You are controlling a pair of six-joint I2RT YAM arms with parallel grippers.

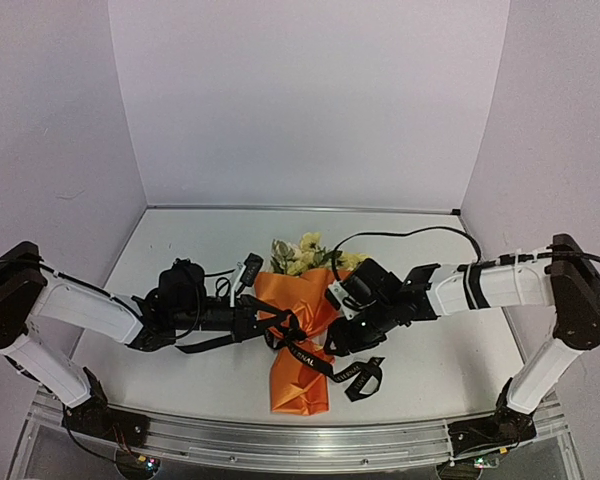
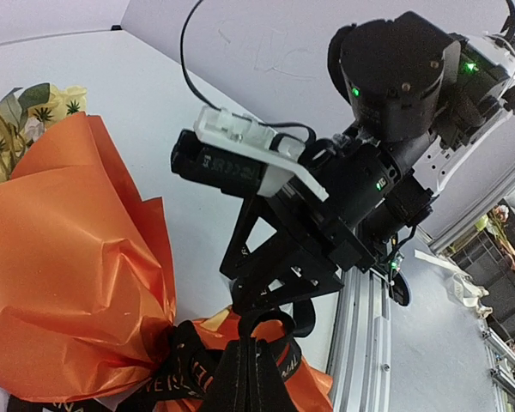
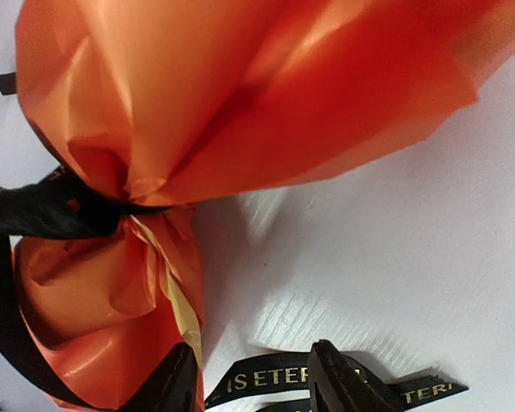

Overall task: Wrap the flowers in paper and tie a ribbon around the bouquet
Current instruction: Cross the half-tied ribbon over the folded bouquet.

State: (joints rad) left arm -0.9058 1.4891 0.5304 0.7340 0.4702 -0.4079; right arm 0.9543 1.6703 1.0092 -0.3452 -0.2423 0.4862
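The paper [image 1: 300, 385] is bright orange, with a pale yellow lining showing at its cinched waist. The ribbon [image 3: 266, 376] is black with gold lettering. At the paper's twelve o'clock, the flowers [image 1: 307, 250] are pale yellow with green leaves.

The black ribbon [image 3: 266, 379] bears pale lettering — "IS ETER" between the right gripper's [image 3: 251, 365] fingers, "TER" just outside one.

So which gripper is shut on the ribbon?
The left gripper, pinched shut on the ribbon round the bouquet; the right gripper stands open.
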